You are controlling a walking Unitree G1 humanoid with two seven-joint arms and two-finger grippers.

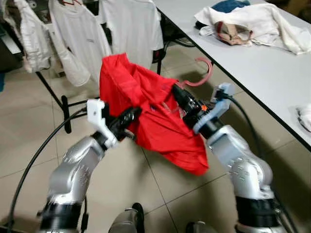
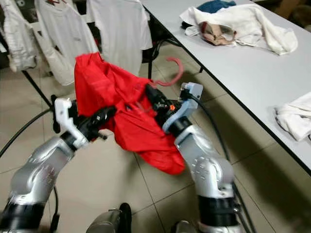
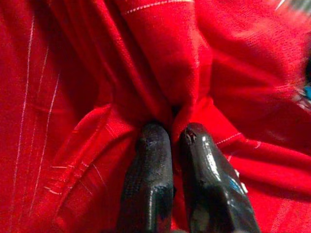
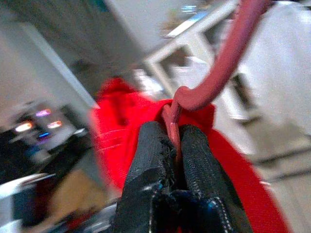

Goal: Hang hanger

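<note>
Red shirt (image 1: 146, 107) sits on its pink hanger (image 1: 201, 73), right gripper (image 4: 175, 141) clamping the hanger, left gripper (image 3: 177, 136) pinching cloth; the far rack (image 1: 53, 92) remains unreached

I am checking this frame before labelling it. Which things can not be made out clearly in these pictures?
- Hanger: its hook shows in the eye views; the red shirt covers its arms.
- Clothes rack: its top rail is cut off by the eye views' upper edge.
- Right gripper: the right wrist view's background is blurred.
- Left gripper: red cloth hides what lies beyond.
</note>
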